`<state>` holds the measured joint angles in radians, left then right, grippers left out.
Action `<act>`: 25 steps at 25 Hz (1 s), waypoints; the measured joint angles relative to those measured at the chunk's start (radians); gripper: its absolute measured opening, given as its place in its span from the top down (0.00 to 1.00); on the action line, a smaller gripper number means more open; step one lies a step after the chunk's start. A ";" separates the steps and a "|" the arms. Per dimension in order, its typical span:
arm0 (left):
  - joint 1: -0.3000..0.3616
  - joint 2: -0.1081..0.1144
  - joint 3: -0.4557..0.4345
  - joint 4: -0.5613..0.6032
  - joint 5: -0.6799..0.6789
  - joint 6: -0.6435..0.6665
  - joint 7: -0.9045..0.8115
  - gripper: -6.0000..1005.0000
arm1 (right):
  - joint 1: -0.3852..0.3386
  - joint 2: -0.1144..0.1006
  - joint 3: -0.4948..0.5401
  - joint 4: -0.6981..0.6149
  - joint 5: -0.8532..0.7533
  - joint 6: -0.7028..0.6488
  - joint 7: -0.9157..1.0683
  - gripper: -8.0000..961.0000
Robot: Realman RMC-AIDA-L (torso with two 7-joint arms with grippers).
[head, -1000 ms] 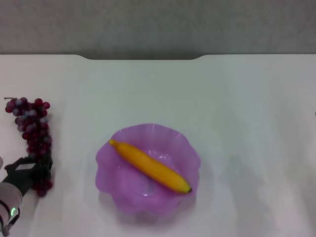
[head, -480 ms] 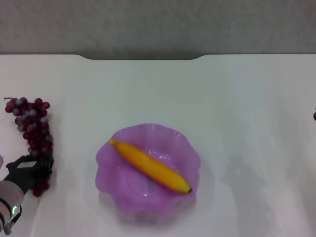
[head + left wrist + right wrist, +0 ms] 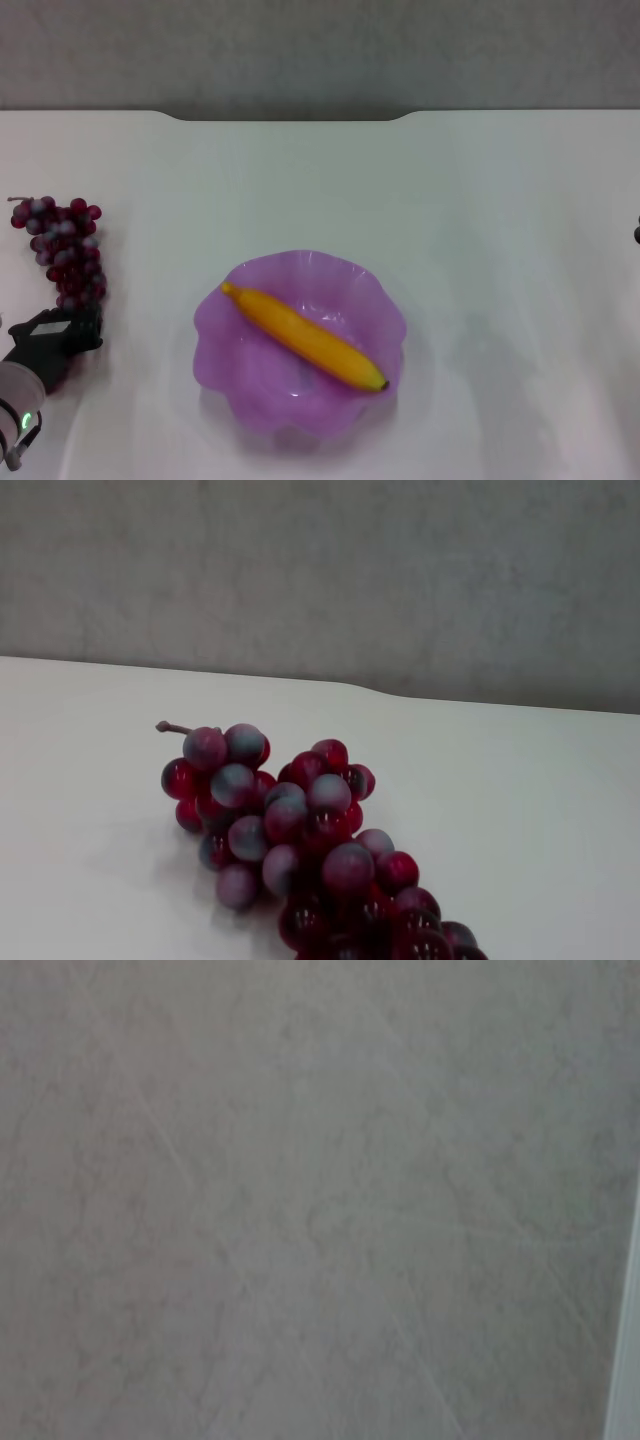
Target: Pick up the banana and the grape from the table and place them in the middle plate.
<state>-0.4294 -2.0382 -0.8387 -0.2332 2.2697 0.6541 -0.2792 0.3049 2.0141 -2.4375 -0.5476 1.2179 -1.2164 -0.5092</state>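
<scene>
At the near left corner of the counter (image 3: 480, 200), the left pincer (image 3: 62, 330) sits low over the near end of the grape (image 3: 66, 255), its dark fingers covering the bunch's lowest berries. How wide those fingers stand, and whether they have closed on the fruit, cannot be told from the head view, and the left wrist view shows none of them. The bunch lies flat on the white surface, stretching away from the pincer toward the far side, with its thin stem at the far end. From the left wrist view the grape (image 3: 300, 850) fills the lower middle of the picture, red and frosted-grey berries resting on the counter (image 3: 520, 810), stem pointing off to one side.

Only a small dark sliver of the right arm shows at the right edge of the head view, well apart from everything else; its pincer is out of sight, and the right wrist view shows only a grey surface with a white strip at its lower right edge.

Counting: one banana (image 3: 305, 338), one bunch of grapes, one middle plate (image 3: 225, 350). The banana lies inside the purple plate, diagonally across it, its dark tip toward the near right rim and its other end toward the far left rim. The plate stands at the middle of the counter, well apart from the grape.
</scene>
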 joint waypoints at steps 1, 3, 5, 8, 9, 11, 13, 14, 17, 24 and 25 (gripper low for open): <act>0.000 0.000 0.000 0.000 -0.001 0.000 0.000 0.70 | 0.000 0.000 0.000 0.000 0.000 0.000 0.000 0.99; 0.000 0.001 -0.001 0.000 -0.002 0.000 0.000 0.72 | 0.000 -0.001 0.000 0.000 0.000 0.000 0.000 0.99; 0.000 0.001 -0.001 0.000 -0.002 0.004 0.000 0.74 | 0.000 -0.001 0.000 0.000 0.000 0.000 0.000 0.99; 0.000 0.001 -0.001 0.000 -0.003 0.017 0.000 0.75 | 0.000 -0.002 0.000 0.001 0.000 0.000 0.000 0.99; 0.000 0.001 0.000 0.000 -0.004 0.023 0.000 0.75 | 0.000 -0.002 0.000 0.001 0.000 0.000 0.000 0.99; 0.001 0.001 0.000 0.000 -0.004 0.036 -0.001 0.75 | -0.001 -0.002 0.000 0.002 0.000 0.000 0.000 0.99; 0.002 0.002 -0.001 0.000 -0.005 0.060 -0.012 0.75 | -0.002 -0.002 0.000 0.004 0.000 0.000 0.000 0.99; 0.003 0.002 -0.001 0.000 -0.005 0.065 -0.016 0.75 | -0.002 -0.002 0.000 0.006 0.000 0.000 0.000 0.99; 0.006 0.004 -0.002 0.000 -0.005 0.121 -0.057 0.76 | -0.002 -0.002 0.000 0.009 0.000 0.000 0.000 0.99; 0.025 0.015 0.006 0.008 0.030 0.291 -0.169 0.76 | -0.007 -0.001 0.000 0.011 0.000 0.000 0.000 0.99; 0.031 0.021 0.006 0.010 0.054 0.339 -0.208 0.76 | -0.007 -0.001 0.000 0.013 0.000 0.000 0.000 0.99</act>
<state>-0.3981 -2.0172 -0.8330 -0.2236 2.3239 0.9935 -0.4872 0.2977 2.0127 -2.4375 -0.5343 1.2179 -1.2164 -0.5092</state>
